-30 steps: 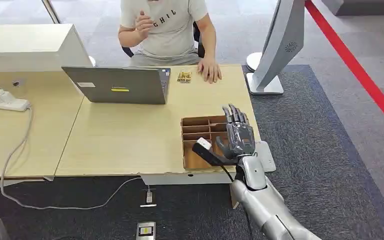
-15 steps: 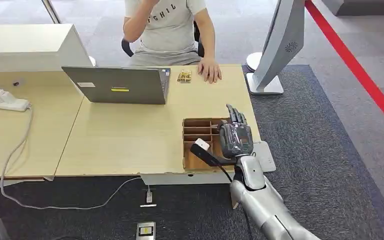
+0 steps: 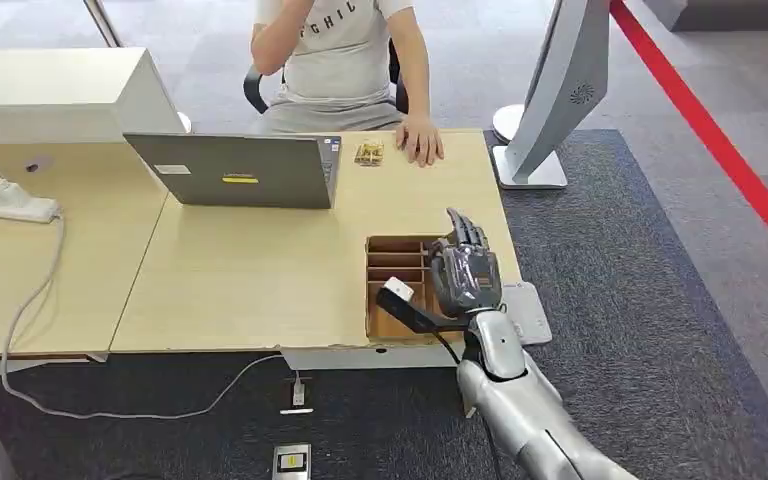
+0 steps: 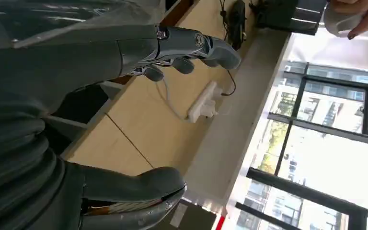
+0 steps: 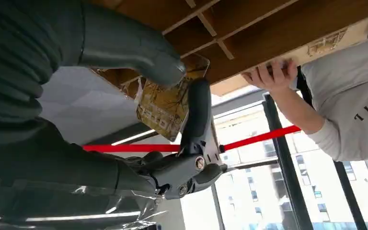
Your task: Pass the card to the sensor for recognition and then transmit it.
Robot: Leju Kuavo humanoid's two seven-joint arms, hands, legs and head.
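A pale wooden counter [image 3: 260,260] stands on dark grey carpet [image 3: 640,300], with a red stripe [image 3: 720,140] running down the upper right of the head view. Low and right of centre in that view, the right hand [image 3: 465,272] hangs over the divided wooden box [image 3: 392,262] at the counter's near right corner. The right wrist view shows this hand pinching the card [image 5: 165,108], a yellow-brown patterned card, between thumb and a dark finger, just beside the box's brown dividers [image 5: 211,28]. Whether the card touches the box cannot be told. The visible compartments of the box look like bare brown wood; what lies under the hand is hidden. A black wrist camera with a white tip [image 3: 401,303] juts out over the box's near-left part. A flat grey pad [image 3: 528,310] lies at the counter edge just right of the box.

Further up the frame, a grey laptop [image 3: 235,170] sits open near the middle of the counter. A small yellowish packet [image 3: 367,153] lies near the far edge, beside a person's hand [image 3: 420,140] resting flat; the person in a pale T-shirt [image 3: 335,50] sits beyond. A white stand [image 3: 550,100] rises at upper right.

In the left wrist view, the left hand [image 4: 124,96] holds nothing, thumb and fingers apart, above the counter with a white power strip [image 4: 202,101].
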